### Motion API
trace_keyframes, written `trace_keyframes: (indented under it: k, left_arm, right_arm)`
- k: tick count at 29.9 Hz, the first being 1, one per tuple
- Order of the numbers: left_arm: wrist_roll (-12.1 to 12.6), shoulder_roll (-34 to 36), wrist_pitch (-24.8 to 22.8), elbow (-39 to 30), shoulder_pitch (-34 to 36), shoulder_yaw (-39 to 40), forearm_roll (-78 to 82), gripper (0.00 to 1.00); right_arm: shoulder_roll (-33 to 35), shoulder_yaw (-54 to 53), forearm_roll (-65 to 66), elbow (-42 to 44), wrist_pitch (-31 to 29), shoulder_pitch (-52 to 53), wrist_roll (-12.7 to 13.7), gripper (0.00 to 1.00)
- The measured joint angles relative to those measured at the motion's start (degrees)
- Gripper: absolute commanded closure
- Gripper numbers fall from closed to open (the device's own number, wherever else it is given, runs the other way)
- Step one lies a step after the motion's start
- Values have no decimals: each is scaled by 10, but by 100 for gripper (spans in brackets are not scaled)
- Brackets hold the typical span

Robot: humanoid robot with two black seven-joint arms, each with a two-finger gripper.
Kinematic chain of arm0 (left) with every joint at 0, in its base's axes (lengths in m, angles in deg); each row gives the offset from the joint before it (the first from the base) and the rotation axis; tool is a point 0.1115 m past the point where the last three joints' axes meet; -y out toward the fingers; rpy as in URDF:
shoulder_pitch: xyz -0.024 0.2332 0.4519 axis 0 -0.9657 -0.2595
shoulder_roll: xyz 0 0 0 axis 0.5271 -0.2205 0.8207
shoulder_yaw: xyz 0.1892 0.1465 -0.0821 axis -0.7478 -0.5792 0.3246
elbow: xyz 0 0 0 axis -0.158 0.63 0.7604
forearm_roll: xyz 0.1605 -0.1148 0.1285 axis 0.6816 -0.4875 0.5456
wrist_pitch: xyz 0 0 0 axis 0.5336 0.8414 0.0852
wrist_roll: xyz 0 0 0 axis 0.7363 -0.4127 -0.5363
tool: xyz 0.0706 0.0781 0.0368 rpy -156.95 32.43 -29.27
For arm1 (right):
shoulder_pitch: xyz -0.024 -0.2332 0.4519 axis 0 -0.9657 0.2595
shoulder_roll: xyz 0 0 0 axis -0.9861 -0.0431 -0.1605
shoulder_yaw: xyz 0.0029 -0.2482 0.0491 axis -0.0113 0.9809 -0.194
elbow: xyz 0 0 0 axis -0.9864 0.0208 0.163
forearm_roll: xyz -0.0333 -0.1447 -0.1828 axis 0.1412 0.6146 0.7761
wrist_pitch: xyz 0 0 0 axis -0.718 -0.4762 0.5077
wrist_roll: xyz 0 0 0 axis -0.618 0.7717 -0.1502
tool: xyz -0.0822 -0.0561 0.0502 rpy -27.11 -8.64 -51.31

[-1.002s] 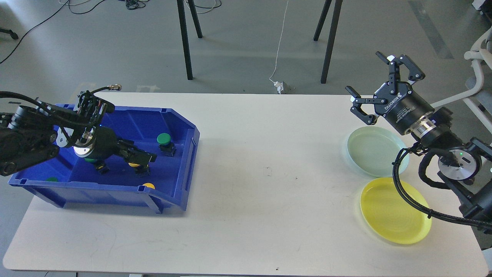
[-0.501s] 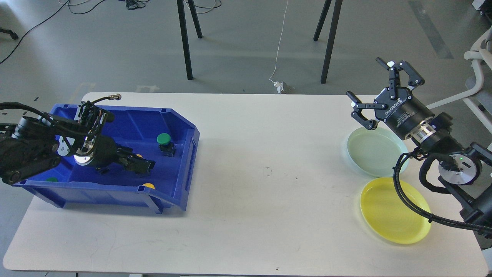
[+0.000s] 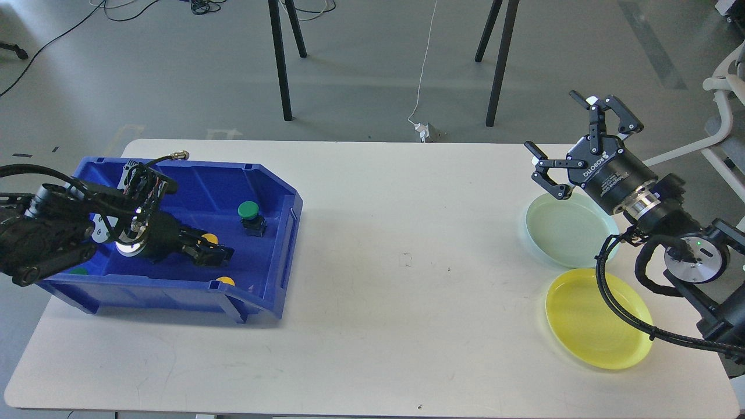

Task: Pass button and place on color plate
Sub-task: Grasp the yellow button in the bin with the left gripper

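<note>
My left gripper [image 3: 218, 255] reaches low into the blue bin [image 3: 273, 233]. Its dark fingers lie next to a yellow button [image 3: 209, 238]; I cannot tell whether they are open or holding anything. A green button [image 3: 249, 210] on a black base stands to the right in the bin. Another yellow button [image 3: 225, 281] shows behind the front wall, and a green one [image 3: 78, 271] at the left corner. My right gripper [image 3: 573, 142] is open and empty, held in the air over the far edge of the pale green plate [image 3: 564, 230]. The yellow plate [image 3: 593, 317] lies nearer.
Both plates sit near the table's right edge. My right arm's cable [image 3: 617, 308] hangs over the yellow plate. Black stand legs [image 3: 279, 58] and a white cord are on the floor behind the table. A white chair [image 3: 727, 116] is at the far right.
My left gripper has sunk lower into the bin and shifted slightly nearer the front wall beside the yellow button. My right gripper has moved only slightly.
</note>
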Motion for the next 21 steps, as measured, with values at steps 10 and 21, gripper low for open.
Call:
trace_keyframes:
  k: [10, 21]
  left_arm:
    - [0, 0, 1, 6, -3, 2, 10, 72]
    - [0, 3, 2, 8, 1, 5, 12, 100]
  right_arm:
    - [0, -3, 0, 0, 0, -8, 0, 0]
    - [0, -18, 0, 0, 0, -22, 0, 0]
